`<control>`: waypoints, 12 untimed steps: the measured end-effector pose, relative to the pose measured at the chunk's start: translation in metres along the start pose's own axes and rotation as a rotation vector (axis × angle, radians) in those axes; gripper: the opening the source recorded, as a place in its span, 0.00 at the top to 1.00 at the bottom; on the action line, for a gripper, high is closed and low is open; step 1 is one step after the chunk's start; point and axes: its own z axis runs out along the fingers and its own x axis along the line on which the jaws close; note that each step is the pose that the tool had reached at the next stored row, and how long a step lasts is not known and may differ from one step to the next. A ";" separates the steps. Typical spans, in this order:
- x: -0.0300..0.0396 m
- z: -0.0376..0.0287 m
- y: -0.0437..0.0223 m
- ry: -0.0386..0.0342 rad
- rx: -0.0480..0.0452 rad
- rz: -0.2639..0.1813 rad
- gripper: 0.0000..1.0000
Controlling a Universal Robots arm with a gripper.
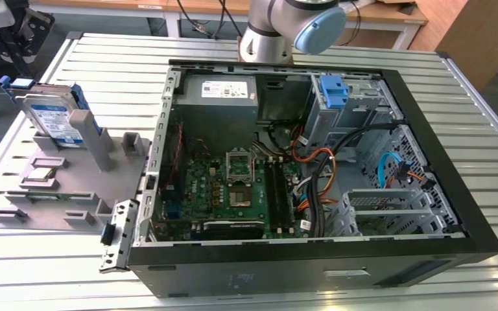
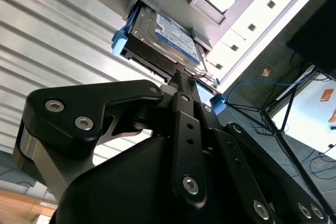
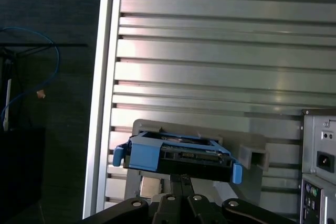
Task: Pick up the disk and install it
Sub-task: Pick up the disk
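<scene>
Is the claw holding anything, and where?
Nothing is held: the silver hard drive with blue rails stands in a grey holder, apart from the claw.

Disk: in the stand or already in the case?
In the grey stand: the disk sits on edge there, outside the computer case.
</scene>
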 end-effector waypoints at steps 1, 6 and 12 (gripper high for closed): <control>0.0000 0.0000 0.0000 0.0001 0.0001 -0.001 0.89; 0.0000 0.0000 0.0000 0.0002 0.0002 -0.004 0.89; 0.0000 0.0000 0.0000 0.0003 0.0003 -0.006 0.89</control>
